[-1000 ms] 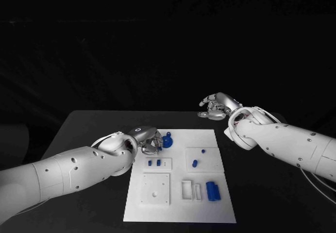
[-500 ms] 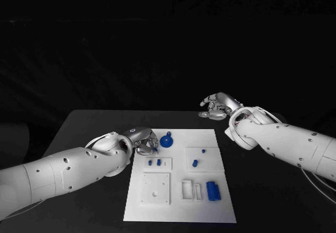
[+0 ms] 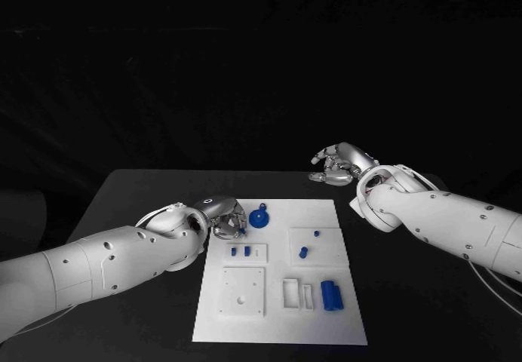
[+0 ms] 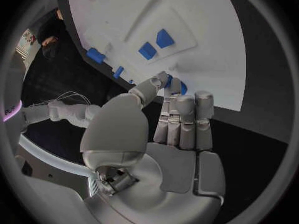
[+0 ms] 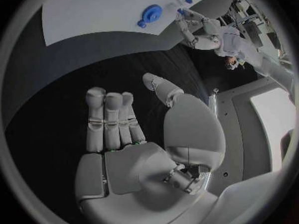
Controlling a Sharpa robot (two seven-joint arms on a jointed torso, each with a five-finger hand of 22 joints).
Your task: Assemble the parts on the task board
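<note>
From the head view we see the task board (image 3: pixel 280 332) lying in the middle of the black table (image 3: pixel 142 196). On it, the round blue part (image 3: pixel 260 219) sits at about eleven o'clock near the far edge, two small blue parts (image 3: pixel 241 251) lie on a raised block at nine o'clock, two more (image 3: pixel 309 244) sit at two o'clock, and a blue cylinder (image 3: pixel 332 295) lies toward four o'clock. The left hand (image 3: pixel 226 223) hangs at the board's ten o'clock edge, just beside the round part; we cannot tell from here whether it touches anything. The right hand (image 3: pixel 339 165) is well apart from the board, beyond its one o'clock corner, fingers curled in.

In the left wrist view we find the left hand (image 4: pixel 168 129) partly closed, fingers side by side, fingertips (image 4: pixel 204 97) over the board's edge (image 4: pixel 218 79), a small blue part in its grasp.

In the right wrist view the right hand (image 5: pixel 134 134) holds nothing, fingers extended over dark table, the round part (image 5: pixel 150 13) lying far off on the board.
</note>
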